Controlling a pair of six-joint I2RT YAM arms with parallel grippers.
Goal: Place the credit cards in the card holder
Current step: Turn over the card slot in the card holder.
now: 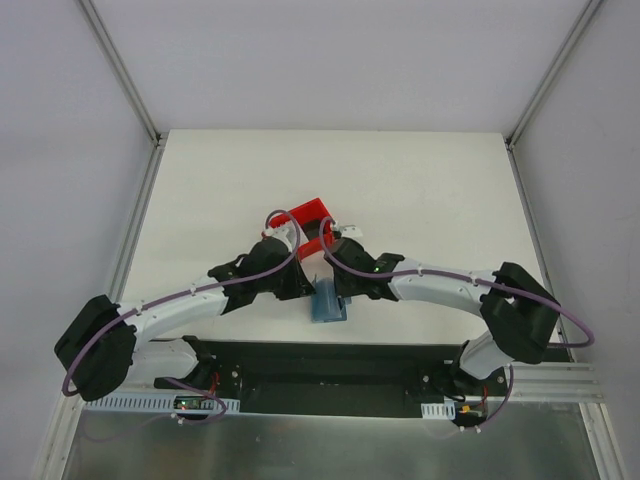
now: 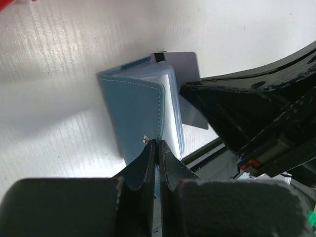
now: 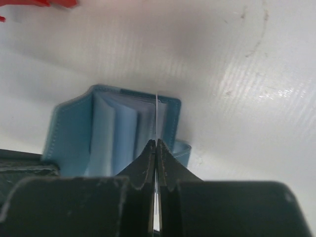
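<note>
The teal-blue card holder [image 1: 328,303] stands open on the white table [image 1: 420,190] between both arms. My left gripper [image 2: 156,143] is shut on the edge of the card holder's [image 2: 131,113] cover, next to its small clasp stud. My right gripper [image 3: 157,142] is shut on one thin credit card [image 3: 156,114], seen edge-on, whose far end sits among the light-blue pockets of the card holder [image 3: 116,126]. In the left wrist view that same grey credit card [image 2: 186,66] sticks out past the pockets, with the right arm's black gripper beside it. No other cards show.
A red plastic bin [image 1: 305,222] sits just behind the two grippers. The black base plate [image 1: 330,370] runs along the table's near edge, right below the card holder. White walls and metal rails bound the table on three sides.
</note>
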